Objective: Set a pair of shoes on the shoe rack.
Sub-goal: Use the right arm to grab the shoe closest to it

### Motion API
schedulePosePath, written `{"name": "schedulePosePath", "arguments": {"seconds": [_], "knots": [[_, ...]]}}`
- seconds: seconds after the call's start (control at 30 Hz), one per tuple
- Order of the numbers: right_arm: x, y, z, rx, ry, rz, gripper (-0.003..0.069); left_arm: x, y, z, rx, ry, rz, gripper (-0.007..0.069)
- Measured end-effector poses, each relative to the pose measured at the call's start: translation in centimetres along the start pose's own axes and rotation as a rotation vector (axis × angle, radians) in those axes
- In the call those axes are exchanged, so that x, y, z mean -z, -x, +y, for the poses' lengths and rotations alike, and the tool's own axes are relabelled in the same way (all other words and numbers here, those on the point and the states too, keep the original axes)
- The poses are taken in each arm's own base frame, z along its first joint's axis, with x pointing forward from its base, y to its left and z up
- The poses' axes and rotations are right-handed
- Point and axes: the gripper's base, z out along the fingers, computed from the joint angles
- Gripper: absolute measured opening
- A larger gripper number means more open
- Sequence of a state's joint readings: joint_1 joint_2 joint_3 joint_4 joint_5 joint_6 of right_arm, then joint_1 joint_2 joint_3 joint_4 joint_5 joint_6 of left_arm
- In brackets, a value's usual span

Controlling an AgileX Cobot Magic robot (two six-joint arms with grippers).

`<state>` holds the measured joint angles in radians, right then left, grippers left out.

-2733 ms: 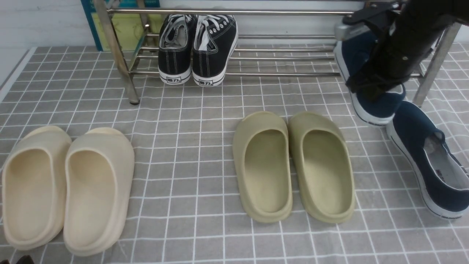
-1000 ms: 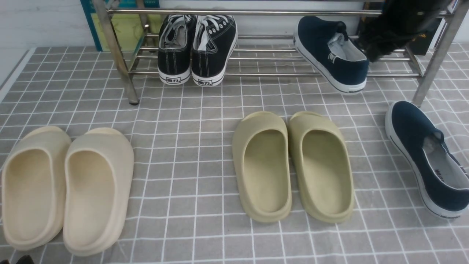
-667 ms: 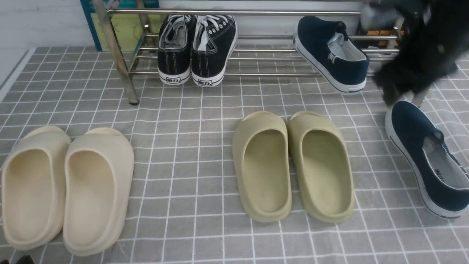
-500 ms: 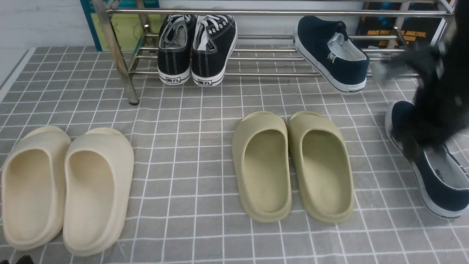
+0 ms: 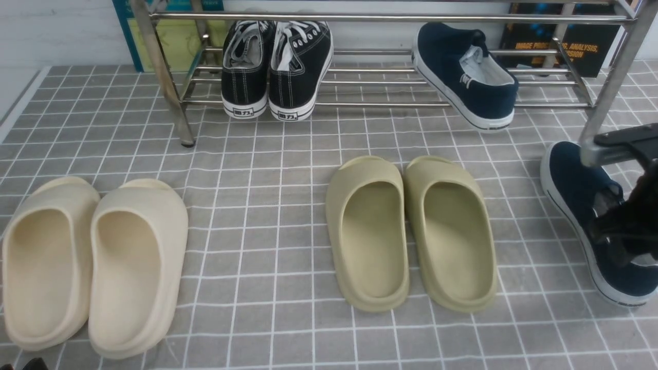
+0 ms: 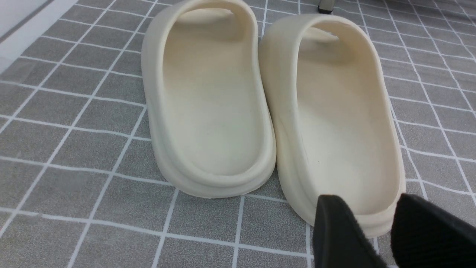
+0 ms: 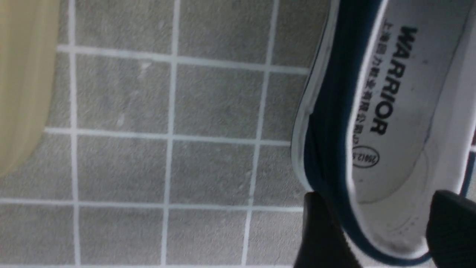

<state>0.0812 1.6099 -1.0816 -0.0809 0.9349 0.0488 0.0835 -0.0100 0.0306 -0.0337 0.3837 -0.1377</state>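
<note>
One navy slip-on shoe (image 5: 465, 72) lies tilted on the lower bars of the silver shoe rack (image 5: 390, 17), right of the middle. The other navy shoe (image 5: 576, 195) lies on the grey checked cloth at the far right, its light insole showing in the right wrist view (image 7: 394, 111). My right gripper (image 5: 619, 241) hangs over that shoe's heel end. In the right wrist view it (image 7: 383, 227) is open, with the heel between its fingers (image 7: 319, 230). My left gripper (image 6: 375, 223) is open and empty, just above the heel of a cream slide.
Black lace-up sneakers (image 5: 277, 67) stand on the rack's left part. Olive slides (image 5: 411, 231) lie mid-cloth and cream slides (image 5: 92, 262) at the front left, also in the left wrist view (image 6: 271, 104). The rack's right leg (image 5: 611, 77) stands just behind the floor shoe.
My right arm carried one navy shoe to the rack, let it go there, then swung back and down over the second navy shoe on the cloth. The left arm has not moved.
</note>
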Motion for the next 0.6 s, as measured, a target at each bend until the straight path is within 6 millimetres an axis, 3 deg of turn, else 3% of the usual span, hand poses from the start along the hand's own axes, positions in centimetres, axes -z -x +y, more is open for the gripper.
{"name": "schedulePosePath", "arguments": {"seconds": [0.27,0.37,0.4,0.53,0.6], "knots": [[-2.8,0.6,0.4,0.001,0.028,0.055,0.0367,0.0,0.0,0.0,0.000,0.000,0.000,0.0239],[-4.4,0.7,0.5,0.027,0.032,0.091,0.0268,0.0,0.0,0.0,0.000,0.000,0.000,0.0239],[-4.4,0.7,0.5,0.033,0.031,0.092,0.0261,0.0,0.0,0.0,0.000,0.000,0.000,0.0239],[-4.4,0.8,0.6,0.039,0.035,0.088,0.0086,0.0,0.0,0.0,0.000,0.000,0.000,0.0239],[-3.9,0.7,0.6,0.036,0.041,0.091,0.0038,0.0,0.0,0.0,0.000,0.000,0.000,0.0239]]}}
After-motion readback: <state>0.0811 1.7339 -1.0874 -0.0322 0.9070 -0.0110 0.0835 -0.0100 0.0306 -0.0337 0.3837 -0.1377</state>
